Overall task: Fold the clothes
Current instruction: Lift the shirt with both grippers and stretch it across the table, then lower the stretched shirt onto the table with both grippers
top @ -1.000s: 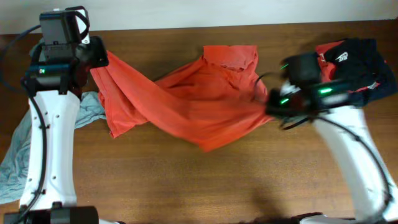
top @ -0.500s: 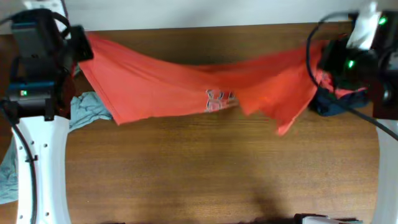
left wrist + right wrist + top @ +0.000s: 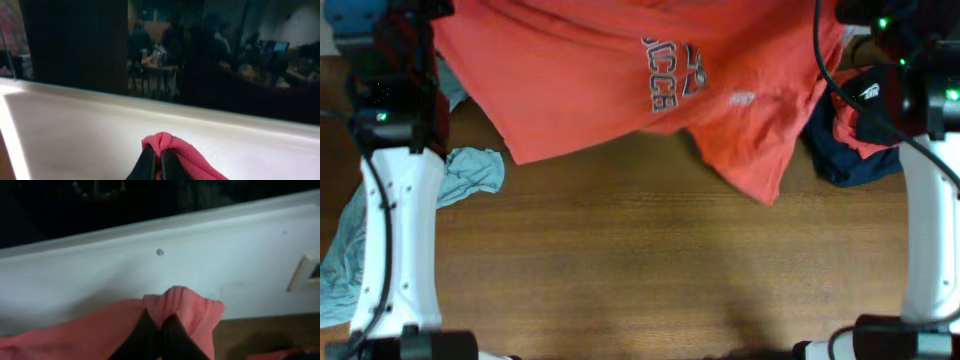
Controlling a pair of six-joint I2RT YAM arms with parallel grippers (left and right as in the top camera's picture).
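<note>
The shirt [image 3: 620, 80] hangs spread between the two arms above the far half of the table [image 3: 640, 270]. Its printed side faces the overhead camera, and the gray lettering [image 3: 670, 80] runs sideways. The shirt's upper edge runs out of the overhead view at the top. Its lower edge slopes, with one corner reaching lowest at right of centre. Whether that corner touches the table cannot be told. In the left wrist view, the left gripper [image 3: 158, 152] has its fingers pressed together on a bunched fold of the shirt, with a white wall [image 3: 75, 125] behind. In the right wrist view, the right gripper [image 3: 158, 325] likewise pinches a gathered fold of the shirt between closed fingers. In the overhead view, both grippers are out of the picture, beyond its top edge. A blue cloth [image 3: 470, 175] lies on the table at the left, partly under the left arm [image 3: 395, 200]. A dark pile [image 3: 865, 130], navy with red parts and a white logo, lies at the right edge, just beside the right arm [image 3: 925, 220] and partly behind the shirt.
</note>
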